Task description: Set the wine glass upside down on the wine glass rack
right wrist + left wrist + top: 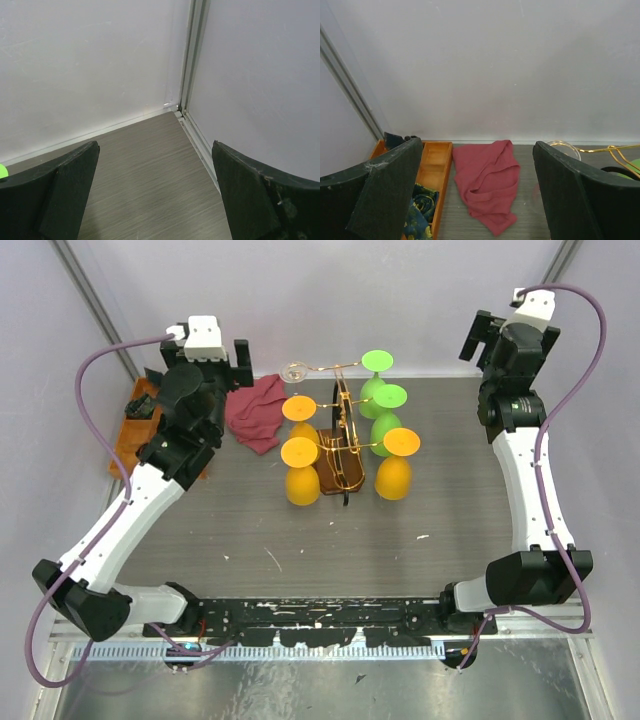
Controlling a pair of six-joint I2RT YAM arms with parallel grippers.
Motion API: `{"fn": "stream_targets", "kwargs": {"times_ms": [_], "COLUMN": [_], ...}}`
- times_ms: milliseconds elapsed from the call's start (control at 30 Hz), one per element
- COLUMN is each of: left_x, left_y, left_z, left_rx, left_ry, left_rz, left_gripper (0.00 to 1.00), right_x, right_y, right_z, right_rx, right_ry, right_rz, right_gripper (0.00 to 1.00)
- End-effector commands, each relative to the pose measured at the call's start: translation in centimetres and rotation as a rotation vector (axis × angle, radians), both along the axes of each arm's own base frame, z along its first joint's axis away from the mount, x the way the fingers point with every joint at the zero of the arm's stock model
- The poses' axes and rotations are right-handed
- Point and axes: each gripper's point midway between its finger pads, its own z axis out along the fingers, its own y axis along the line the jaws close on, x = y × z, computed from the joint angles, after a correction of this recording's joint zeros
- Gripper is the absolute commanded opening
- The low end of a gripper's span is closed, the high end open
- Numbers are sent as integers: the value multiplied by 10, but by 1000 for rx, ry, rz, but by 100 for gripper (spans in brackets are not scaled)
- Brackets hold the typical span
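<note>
Currently, my left pincer (477, 145) stands released, jaws wide apart, just left of the wine glass rack (340, 445). My right pincer (155, 145) is likewise released, well right of the rack. The clear wine glass (295, 371) sits at the tip of the rack's far-left arm. Orange glasses (302, 480) hang inverted on the rack's left side and green glasses (385, 425) on its right. Left of the rack, beyond a red cloth (487, 182), a wooden tray (436, 157) holds blue-and-yellow patterned fabric (422, 207) in its near compartment.

left pincer (476, 150) and right pincer (154, 150) both gape wide, empty.
</note>
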Motion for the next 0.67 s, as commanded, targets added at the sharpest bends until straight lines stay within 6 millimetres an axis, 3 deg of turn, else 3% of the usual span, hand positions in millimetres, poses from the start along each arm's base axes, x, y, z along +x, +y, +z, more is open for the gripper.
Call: {"fn": "stream_targets", "kwargs": {"times_ms": [0, 433, 633], "left_x": [3, 18, 18], "left_y": [5, 13, 17], "left_z": [-10, -23, -23], "left_rx": [-15, -10, -13], "left_ry": [42, 72, 78], "left_rz": [-36, -22, -16], "left_gripper": [98, 98, 98], "right_x": [-15, -24, -18], "right_y": [-13, -17, -20], "right_z": [31, 39, 28], "right_rx": [33, 36, 41], "right_ry": [-91, -141, -111], "right_rz": [-82, -113, -128], "right_gripper": [100, 100, 100]}}
